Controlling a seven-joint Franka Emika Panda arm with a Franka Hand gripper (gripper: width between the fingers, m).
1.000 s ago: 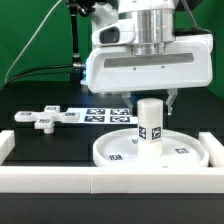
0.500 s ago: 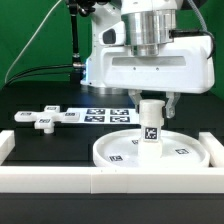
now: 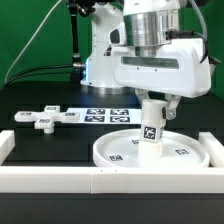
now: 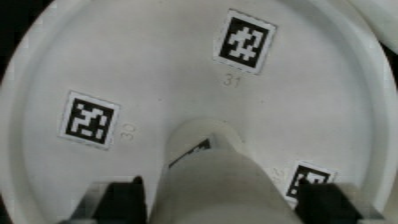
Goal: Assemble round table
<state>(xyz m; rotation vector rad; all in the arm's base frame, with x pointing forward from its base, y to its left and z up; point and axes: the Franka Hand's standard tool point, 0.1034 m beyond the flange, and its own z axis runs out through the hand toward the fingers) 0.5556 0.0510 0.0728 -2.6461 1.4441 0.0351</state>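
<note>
Present: one round disc (image 3: 113, 153), one leg (image 3: 150, 126), one cross-shaped base (image 3: 40, 119), one hand (image 3: 153, 103). The leg stands upright on the middle of the disc, directly below the hand, whose two fingers (image 4: 121, 198) are clamped on its upper end. The base lies on the counter (image 3: 45, 146), well apart, toward the exterior view's left.

Black table (image 3: 45, 142) holds disc (image 3: 192, 150), cross base (image 3: 40, 119)
</note>
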